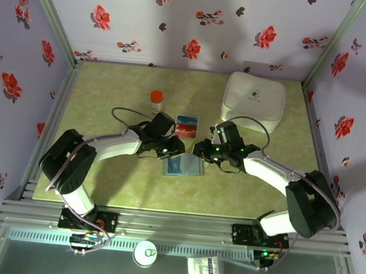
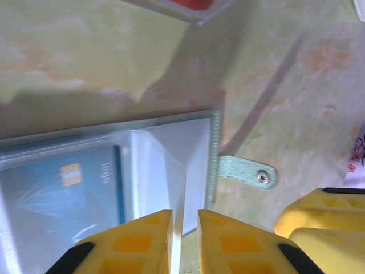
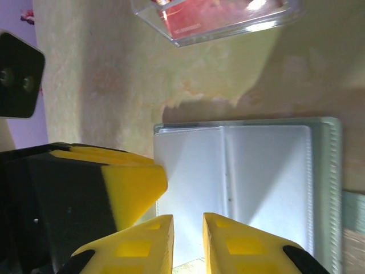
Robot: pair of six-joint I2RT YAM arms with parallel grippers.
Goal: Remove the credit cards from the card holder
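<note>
Fingers (image 2: 137,242) on left gripper (image 2: 183,240) and right gripper (image 3: 188,242) nearly closed at open card holder (image 1: 183,166) mid-table, grip unclear; weak pinch could drag the holder, leaving blue card (image 2: 63,182) sleeved.

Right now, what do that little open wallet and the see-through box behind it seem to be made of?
The card holder: soft matte grey-green cover, likely faux leather, judging by its stitched edge and snap strap; inner sleeves look like glossy clear plastic, a blue card showing through. The tray: hard transparent plastic, with bright glints along its rim.
</note>
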